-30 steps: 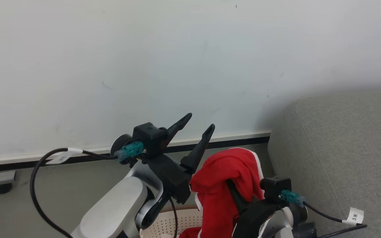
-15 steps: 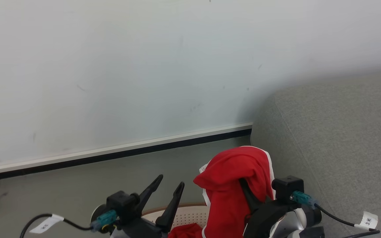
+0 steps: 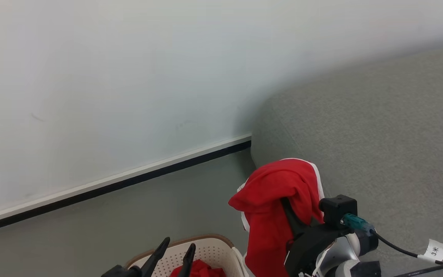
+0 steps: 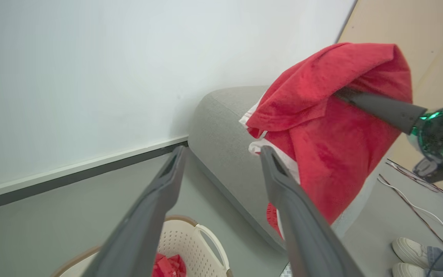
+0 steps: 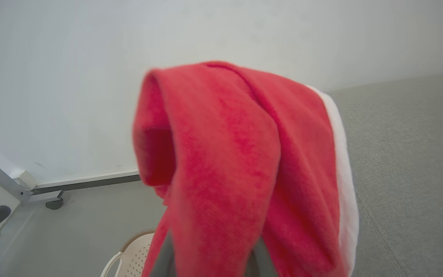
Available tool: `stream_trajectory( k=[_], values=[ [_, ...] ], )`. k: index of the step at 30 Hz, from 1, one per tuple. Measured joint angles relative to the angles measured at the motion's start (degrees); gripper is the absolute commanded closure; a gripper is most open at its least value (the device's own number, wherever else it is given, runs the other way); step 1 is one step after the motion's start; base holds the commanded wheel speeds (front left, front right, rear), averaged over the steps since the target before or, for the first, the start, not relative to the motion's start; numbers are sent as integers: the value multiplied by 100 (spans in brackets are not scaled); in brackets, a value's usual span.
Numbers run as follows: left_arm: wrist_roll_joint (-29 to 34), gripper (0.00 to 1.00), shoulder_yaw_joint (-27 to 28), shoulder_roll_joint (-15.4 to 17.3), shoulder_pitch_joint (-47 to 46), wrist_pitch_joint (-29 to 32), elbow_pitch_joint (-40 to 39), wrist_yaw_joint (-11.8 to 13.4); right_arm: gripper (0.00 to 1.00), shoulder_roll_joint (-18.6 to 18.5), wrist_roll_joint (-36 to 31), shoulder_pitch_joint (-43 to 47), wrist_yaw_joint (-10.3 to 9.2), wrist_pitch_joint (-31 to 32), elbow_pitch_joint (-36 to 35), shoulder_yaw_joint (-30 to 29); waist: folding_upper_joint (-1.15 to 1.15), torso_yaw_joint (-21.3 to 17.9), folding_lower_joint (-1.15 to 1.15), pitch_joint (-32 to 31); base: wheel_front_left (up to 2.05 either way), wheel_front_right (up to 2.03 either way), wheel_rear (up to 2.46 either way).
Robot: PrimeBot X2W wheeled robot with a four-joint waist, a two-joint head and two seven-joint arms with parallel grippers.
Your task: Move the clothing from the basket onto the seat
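a: what sits furthest left?

b: the left gripper (image 3: 179, 244), poking up from the bottom edge of the head view. its two dark fingers stand parted with an open gap between them, holding nothing. the left wrist view shows that gap plainly.

a: and around it?

b: the basket (image 3: 214, 252), cream plastic with small holes and a brown rim, standing on the grey floor (image 3: 110, 223). the fingers rise in front of it. a red bundle (image 3: 198, 270) of clothing lies low inside.

a: then, moving right?

b: a red garment (image 3: 279, 192) with white trim, up in the air and draped like a hood over the right gripper (image 3: 287, 207). it hangs down past the basket's right end.

a: is that gripper clamped on it?

b: i can't tell. one dark finger runs up into the folds, and the cloth covers the tips in every view, so a pinch and a plain drape would look the same here.

a: where is the seat?

b: far right. the seat (image 3: 379, 134) is a big light grey cushion, its rounded corner against the white wall (image 3: 129, 77). the lifted garment hangs just beside that near corner, not lying on the cushion.

a: anything past it?

b: in the left wrist view, a person's pale shoes (image 4: 410, 250) on the floor at the lower right.
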Motion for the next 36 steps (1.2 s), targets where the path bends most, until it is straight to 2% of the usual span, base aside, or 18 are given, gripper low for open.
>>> stream_trajectory(
  k=[12, 16, 22, 32, 36],
  values=[
    [203, 0, 293, 114, 376, 0, -420, 48, 100, 0, -58, -300, -1, -77, -45, 5, 0, -1107, 0, 240, 0, 0, 0],
    [257, 0, 255, 107, 353, 0, -487, -24, 100, -5, -166, -339, -1, -165, -109, -303, 0, -1514, 0, 425, 0, 0, 0],
    [281, 0, 133, 142, 145, 108, -408, -213, 100, -4, -252, -224, -1, -256, -294, -604, 0, -1758, 0, 781, 0, 0, 0],
    [367, 0, 69, 142, -138, 189, -409, -212, 100, -4, -210, -274, -1, -360, -439, -826, 0, -1942, 1, 1264, 0, 0, 0],
    [381, 0, 92, 216, -169, 271, -604, -172, 100, -4, -9, -617, -1, -356, -458, -769, 0, -1966, 1, 1460, 0, 0, 0]
  ],
)
